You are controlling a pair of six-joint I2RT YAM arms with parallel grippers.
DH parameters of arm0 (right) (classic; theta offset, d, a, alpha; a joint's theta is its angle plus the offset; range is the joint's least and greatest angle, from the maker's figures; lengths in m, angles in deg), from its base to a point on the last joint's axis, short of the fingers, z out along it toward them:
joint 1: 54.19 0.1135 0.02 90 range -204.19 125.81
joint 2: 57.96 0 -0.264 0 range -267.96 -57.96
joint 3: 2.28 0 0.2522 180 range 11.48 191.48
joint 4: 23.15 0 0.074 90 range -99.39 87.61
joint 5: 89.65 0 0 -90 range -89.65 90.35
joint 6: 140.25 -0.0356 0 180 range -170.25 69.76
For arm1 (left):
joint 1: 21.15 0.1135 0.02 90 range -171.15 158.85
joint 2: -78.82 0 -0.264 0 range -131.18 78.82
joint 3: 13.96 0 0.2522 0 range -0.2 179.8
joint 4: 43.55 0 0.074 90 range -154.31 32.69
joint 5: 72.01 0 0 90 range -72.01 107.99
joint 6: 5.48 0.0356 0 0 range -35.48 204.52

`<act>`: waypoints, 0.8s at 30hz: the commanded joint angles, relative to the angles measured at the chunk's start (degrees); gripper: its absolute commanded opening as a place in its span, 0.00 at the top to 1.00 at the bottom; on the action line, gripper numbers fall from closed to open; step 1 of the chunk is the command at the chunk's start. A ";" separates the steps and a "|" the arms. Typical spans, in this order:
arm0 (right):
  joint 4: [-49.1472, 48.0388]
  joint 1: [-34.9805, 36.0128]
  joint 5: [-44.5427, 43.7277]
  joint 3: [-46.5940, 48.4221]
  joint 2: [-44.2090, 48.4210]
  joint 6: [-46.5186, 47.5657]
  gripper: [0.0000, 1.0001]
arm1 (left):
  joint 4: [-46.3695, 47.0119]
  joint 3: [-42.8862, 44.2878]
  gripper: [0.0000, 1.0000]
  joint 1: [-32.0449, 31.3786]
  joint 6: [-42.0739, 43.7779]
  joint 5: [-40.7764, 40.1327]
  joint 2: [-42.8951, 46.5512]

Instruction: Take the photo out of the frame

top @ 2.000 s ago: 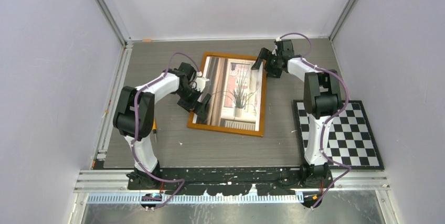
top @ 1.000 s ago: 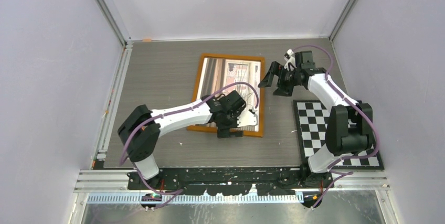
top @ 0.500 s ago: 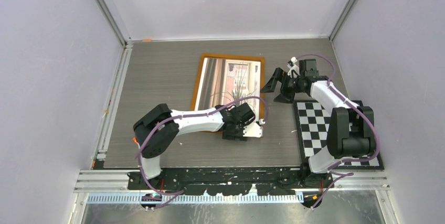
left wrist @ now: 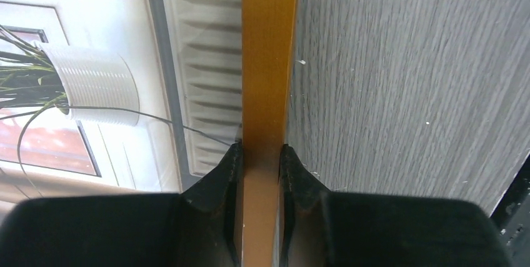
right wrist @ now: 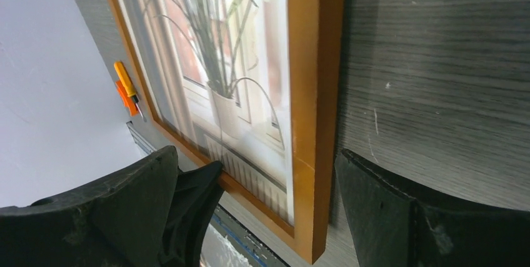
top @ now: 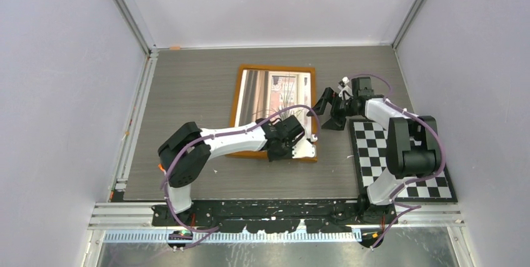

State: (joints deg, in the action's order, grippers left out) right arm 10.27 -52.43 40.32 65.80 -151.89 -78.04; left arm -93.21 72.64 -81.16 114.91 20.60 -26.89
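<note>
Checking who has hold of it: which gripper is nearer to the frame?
Left. The left gripper pinches the near border of the frame between its fingers; the right gripper is open beside the frame's right edge, not gripping it.

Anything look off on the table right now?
Nothing spilled or broken. The frame sits slightly skewed to the table edges, photo still inside, face up. Left gripper clamps its near border. An orange tool lies by the table's left edge.

You've got one frame (top: pixel 275 67), one photo (top: pixel 269 92), one checkered mat (top: pixel 370 145) and one orange-handled tool (right wrist: pixel 125 82) out there right now.
</note>
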 commanded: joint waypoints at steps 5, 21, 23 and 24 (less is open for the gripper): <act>-1.93 0.07 2.96 -0.10 -4.27 -1.77 0.00 | 0.13 3.95 1.00 2.27 -4.35 5.43 6.56; -25.03 -0.09 16.11 -6.80 -9.56 -17.90 0.09 | 2.86 3.07 1.00 4.83 -8.10 14.22 9.93; -27.74 -0.09 17.16 -7.43 -10.36 -20.34 0.11 | 3.12 3.01 1.00 5.03 -8.13 15.13 9.81; -28.80 -0.09 17.55 -7.61 -10.76 -21.25 0.12 | 3.34 3.02 1.00 5.14 -8.09 15.43 9.89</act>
State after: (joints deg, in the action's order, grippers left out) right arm -9.56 -52.43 54.04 58.85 -161.40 -93.36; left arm -93.17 73.86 -76.83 110.06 31.83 -20.55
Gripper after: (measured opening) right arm 0.900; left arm 0.199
